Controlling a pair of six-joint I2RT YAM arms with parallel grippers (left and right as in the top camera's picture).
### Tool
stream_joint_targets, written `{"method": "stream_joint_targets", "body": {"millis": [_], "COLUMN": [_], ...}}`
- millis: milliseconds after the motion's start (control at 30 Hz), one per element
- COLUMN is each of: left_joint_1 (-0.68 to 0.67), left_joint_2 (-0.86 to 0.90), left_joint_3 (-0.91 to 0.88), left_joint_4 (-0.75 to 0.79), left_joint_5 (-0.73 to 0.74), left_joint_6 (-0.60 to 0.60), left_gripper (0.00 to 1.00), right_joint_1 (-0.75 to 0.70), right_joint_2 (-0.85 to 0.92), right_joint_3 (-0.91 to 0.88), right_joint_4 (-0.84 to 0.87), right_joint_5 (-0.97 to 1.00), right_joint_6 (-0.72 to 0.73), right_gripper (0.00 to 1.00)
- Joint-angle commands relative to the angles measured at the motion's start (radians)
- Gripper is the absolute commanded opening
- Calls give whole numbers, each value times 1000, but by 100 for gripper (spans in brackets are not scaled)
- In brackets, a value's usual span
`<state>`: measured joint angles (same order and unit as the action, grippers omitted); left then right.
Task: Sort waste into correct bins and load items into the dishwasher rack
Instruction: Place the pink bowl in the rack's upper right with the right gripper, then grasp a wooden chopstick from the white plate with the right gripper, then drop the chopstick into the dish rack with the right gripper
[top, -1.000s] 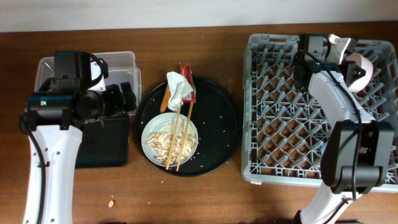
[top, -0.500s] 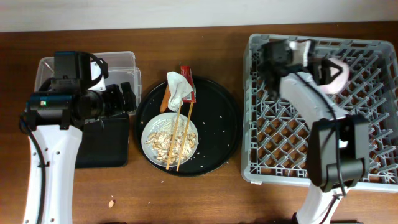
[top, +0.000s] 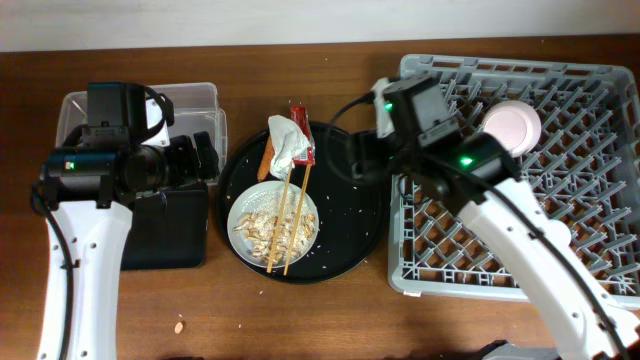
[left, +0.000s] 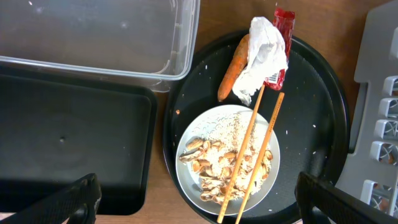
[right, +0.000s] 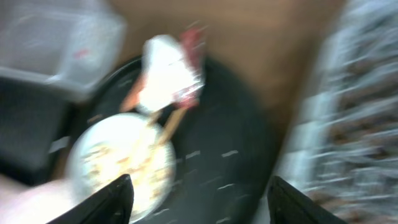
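Note:
A pale plate (top: 243, 215) of beige food scraps (left: 211, 162) sits on a round black tray (top: 350, 220), with wooden chopsticks (top: 291, 212) laid across it. A crumpled white napkin (top: 287, 145) and a red wrapper (top: 300, 122) lie at the tray's far edge. The pinkish bowl (top: 512, 127) rests in the grey rack (top: 520, 265). My right gripper (top: 358, 160) hovers open over the tray's right part; its own view is blurred, with nothing between the gripper's fingers (right: 202, 205). My left gripper (left: 199, 205) hangs open to the left of the plate, holding nothing.
A clear tub (top: 195, 100) stands at the far left, and a shallow black tray (top: 165, 240) lies in front of it. An orange carrot (left: 231, 78) lies beside the napkin. Rice grains are scattered on the round tray. A small crumb (top: 179, 325) lies on the table.
My right arm swung left from the rack's far right corner to the round tray. The bowl it held now stays in the rack, and its jaws have opened. The left arm has not moved.

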<state>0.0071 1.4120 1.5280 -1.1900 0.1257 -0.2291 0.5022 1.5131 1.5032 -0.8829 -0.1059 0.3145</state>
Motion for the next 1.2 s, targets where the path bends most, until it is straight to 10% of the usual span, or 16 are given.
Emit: {"method": "stream_joint_targets", "body": {"millis": [0, 333, 633, 800, 1167], "left_joint_1": [3, 3, 3, 3, 3], "left_joint_2": [-4, -4, -4, -4, -4], "left_joint_3": [6, 6, 6, 6, 6], "left_joint_4": [-1, -1, 0, -1, 0], "left_joint_5": [-3, -3, -3, -3, -3], "left_joint_6": [-6, -6, -6, -6, -6], "left_gripper": [99, 99, 99, 99, 99], "right_joint_1": [101, 224, 222, 224, 195], "right_joint_2": [106, 566, 518, 516, 254], "right_joint_3": [-42, -50, -47, -47, -45], "right_joint_4": [-11, 132, 139, 135, 20], "right_joint_5": [-164, -146, -113, -111, 96], "right_joint_6": [235, 488, 488, 488, 392], "right_gripper": [59, 41, 32, 5, 4]}}
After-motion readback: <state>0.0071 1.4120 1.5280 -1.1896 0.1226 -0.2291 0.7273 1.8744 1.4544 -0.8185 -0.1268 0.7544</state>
